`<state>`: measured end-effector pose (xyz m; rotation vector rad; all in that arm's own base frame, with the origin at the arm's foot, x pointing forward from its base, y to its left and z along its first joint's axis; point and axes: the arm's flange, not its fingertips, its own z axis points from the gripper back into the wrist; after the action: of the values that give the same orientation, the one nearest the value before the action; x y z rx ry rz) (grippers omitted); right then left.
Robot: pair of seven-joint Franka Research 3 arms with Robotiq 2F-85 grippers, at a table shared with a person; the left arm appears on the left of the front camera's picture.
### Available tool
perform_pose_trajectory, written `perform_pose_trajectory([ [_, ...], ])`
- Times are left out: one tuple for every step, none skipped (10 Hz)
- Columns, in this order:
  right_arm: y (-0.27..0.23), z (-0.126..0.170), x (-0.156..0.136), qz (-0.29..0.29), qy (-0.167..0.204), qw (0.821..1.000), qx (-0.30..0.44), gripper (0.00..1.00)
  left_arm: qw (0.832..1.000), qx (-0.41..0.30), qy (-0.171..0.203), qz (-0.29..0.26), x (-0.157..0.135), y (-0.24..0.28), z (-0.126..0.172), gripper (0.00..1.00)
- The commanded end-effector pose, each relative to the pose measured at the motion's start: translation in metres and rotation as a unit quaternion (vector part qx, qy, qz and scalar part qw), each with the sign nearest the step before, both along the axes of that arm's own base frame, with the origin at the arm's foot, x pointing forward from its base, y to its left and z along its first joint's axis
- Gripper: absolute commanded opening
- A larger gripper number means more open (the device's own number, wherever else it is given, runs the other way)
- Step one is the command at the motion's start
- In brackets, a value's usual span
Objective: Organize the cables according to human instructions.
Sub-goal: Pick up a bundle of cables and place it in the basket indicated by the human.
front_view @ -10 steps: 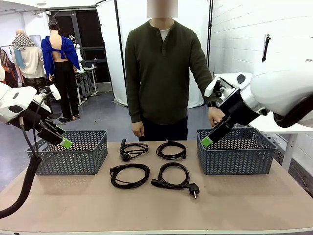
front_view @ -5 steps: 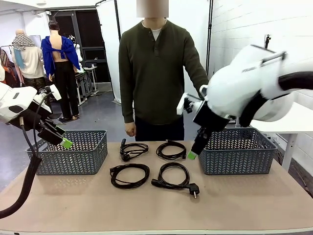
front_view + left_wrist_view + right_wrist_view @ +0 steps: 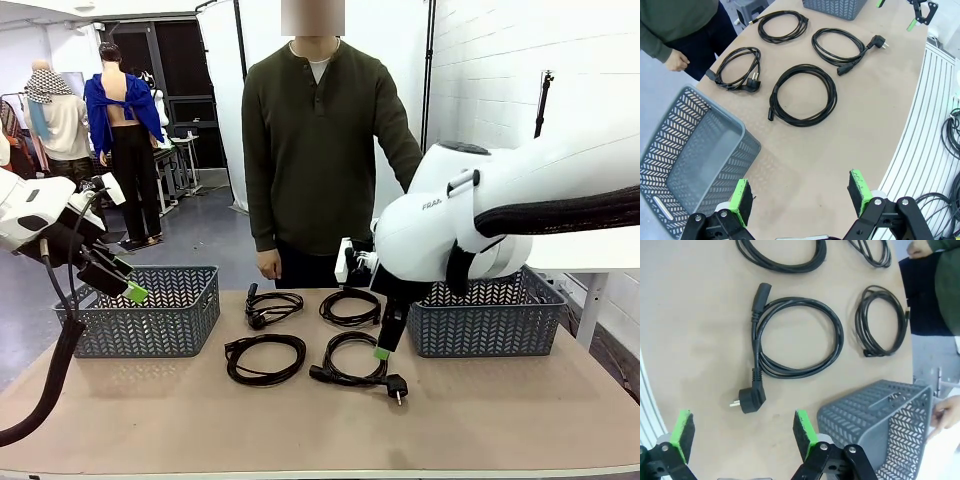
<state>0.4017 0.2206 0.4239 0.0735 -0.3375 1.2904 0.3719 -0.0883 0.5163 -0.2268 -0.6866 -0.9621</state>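
Observation:
Four coiled black cables lie between two baskets: far left (image 3: 258, 318), far right (image 3: 352, 321), near left (image 3: 232, 352) and near right (image 3: 394, 383). My right gripper (image 3: 384, 346) hangs open, pointing down well above the table, to the right of the near right cable by its plug end. In the right wrist view this cable (image 3: 756, 374) lies ahead of the open gripper (image 3: 742, 432), its plug between the green pads. My left gripper (image 3: 128, 290) stays open and empty beside the left basket (image 3: 150, 325). The left wrist view shows this open gripper (image 3: 800, 192) over the tabletop, with the near left cable (image 3: 802, 94) farther ahead.
The right basket (image 3: 485, 320) stands behind my right arm; a person's hand (image 3: 947, 410) rests at its rim. The person stands at the far edge, the other hand (image 3: 266, 263) hanging above the far left cable. Bare tabletop (image 3: 320, 430) lies in front of the cables.
My right arm swung left from over the right basket to the middle and lowered its open gripper toward the near right cable. The left arm did not move.

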Motion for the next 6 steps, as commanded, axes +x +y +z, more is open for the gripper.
perform_pose_trajectory([
  [0.0004,-0.0056,0.0086,0.008,-0.016,1.0,-0.01,1.0,1.0,-0.004,0.001,-0.003,0.0013,0.0023,-0.0008,1.0],
  [-0.0029,-0.0052,0.0083,0.001,-0.019,1.0,-0.008,1.0,1.0,-0.004,0.001,-0.003,0.0013,0.0023,-0.0008,1.0],
  [0.0023,-0.0048,0.0011,0.001,-0.001,1.0,-0.003,1.0,1.0,-0.004,0.001,-0.003,0.0013,0.0023,-0.0008,1.0],
  [0.0023,-0.0048,0.0011,0.001,-0.001,1.0,-0.003,1.0,1.0,-0.004,0.001,-0.003,0.0013,0.0023,-0.0008,1.0],
  [0.0023,-0.0048,0.0011,0.001,-0.001,1.0,-0.003,1.0,1.0,-0.004,0.001,-0.003,0.0013,0.0023,-0.0008,1.0],
  [0.0023,-0.0048,0.0011,0.001,-0.001,1.0,-0.003,1.0,1.0,-0.004,0.001,-0.003,0.0013,0.0023,-0.0008,1.0],
])
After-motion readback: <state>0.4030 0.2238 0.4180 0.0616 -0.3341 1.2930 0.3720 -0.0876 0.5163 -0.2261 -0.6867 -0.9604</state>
